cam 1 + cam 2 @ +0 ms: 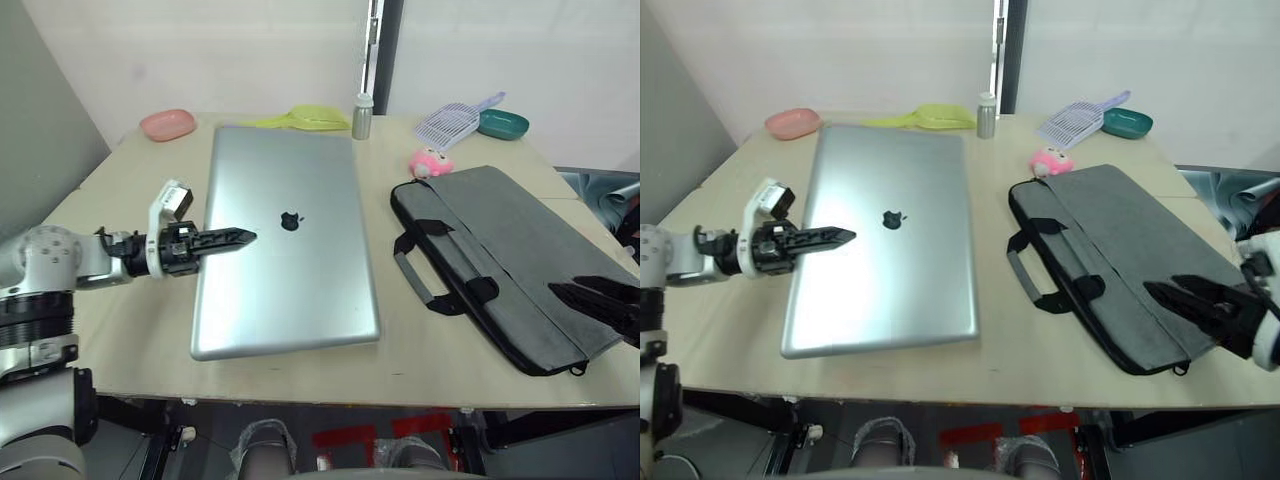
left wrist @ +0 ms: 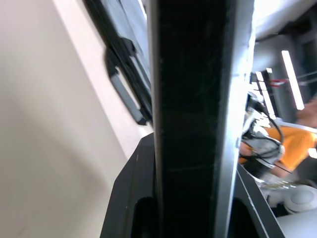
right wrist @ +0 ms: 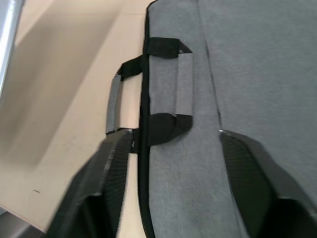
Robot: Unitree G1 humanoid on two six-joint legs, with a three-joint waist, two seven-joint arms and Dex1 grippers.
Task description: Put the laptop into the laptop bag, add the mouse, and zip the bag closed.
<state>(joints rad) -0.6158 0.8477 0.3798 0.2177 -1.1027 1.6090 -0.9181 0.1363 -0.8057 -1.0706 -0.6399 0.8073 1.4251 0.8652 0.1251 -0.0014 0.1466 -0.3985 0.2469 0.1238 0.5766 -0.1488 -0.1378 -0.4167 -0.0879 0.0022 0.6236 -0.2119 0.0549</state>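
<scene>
The silver laptop (image 1: 285, 240) is shut and held up above the table by my left gripper. My left gripper (image 1: 240, 238) is at the laptop's left edge, pointing right, its fingers (image 2: 198, 109) closed on it. The grey laptop bag (image 1: 510, 260) lies flat to the right of the laptop, its black-and-grey handles (image 1: 425, 275) toward the laptop. My right gripper (image 1: 1185, 295) is open over the bag's near right part, with the fingers (image 3: 106, 183) spread above the grey fabric (image 3: 237, 59). The mouse is out of view.
Along the table's far edge stand a pink dish (image 1: 167, 124), a yellow-green scoop (image 1: 300, 118), a small grey bottle (image 1: 362, 116), a lilac slotted scoop (image 1: 450, 122) and a teal dish (image 1: 502, 123). A pink plush toy (image 1: 430, 162) sits at the bag's far corner.
</scene>
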